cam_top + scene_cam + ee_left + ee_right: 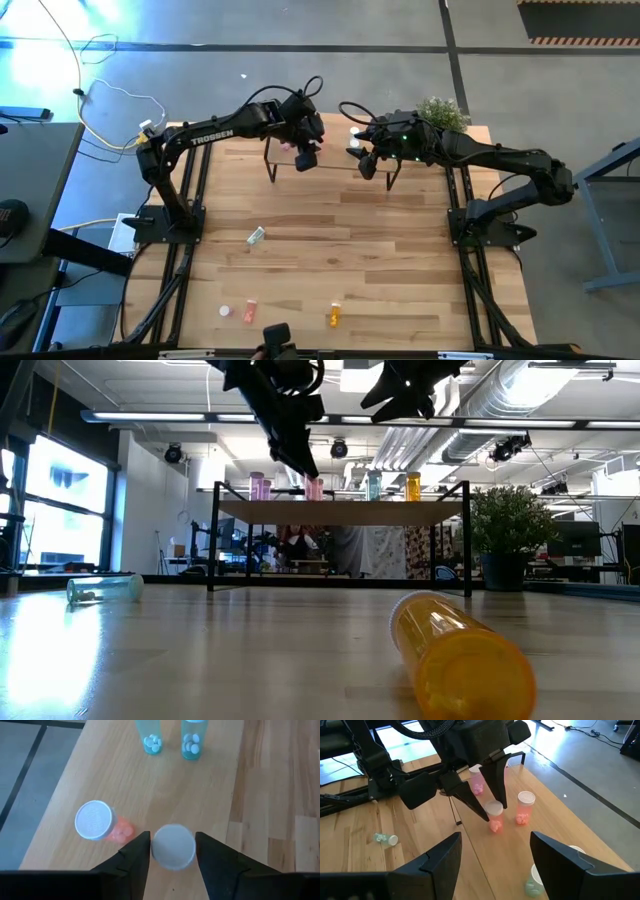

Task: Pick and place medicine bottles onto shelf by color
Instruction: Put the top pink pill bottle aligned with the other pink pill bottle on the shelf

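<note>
The shelf [340, 150] stands at the table's far side and carries several upright medicine bottles. My left gripper [172, 852] points down over its left part, open. Its fingers stand close on either side of a pink bottle [494, 822] that rests upright on its base on the shelf board [200, 795]. A salmon bottle [93, 820] stands beside it, and two pale green bottles [152, 737] stand farther along. My right gripper [495, 855] hovers open above the shelf's right part, with nothing between its fingers. My left gripper has a finger on either side of the pink bottle's white cap [172, 845], coming from above and slanting down. Whether the fingers [140, 852] touch the cap, I cannot tell. The bottle stands upright on the shelf.
On the tabletop a green bottle [256, 235] lies on its side at mid left. Two salmon bottles [225, 311] and an orange one [334, 316] are near the front edge. A potted plant [442, 112] stands at the far right corner.
</note>
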Available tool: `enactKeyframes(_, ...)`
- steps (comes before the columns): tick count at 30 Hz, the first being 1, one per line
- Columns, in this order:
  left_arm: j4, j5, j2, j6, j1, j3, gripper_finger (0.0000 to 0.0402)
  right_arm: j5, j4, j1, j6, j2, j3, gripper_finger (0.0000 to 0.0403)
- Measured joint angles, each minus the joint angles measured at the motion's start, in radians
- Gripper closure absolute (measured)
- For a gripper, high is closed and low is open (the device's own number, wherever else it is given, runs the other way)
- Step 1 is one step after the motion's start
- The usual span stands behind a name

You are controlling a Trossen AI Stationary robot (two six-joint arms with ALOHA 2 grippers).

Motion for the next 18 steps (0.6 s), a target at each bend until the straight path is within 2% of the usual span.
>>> enactKeyframes(18,0.002,-0.020,0.000,-0.002,0.000,0.000,0.0250,0.000,0.000,0.000,0.000,0.000,0.000,0.0176)
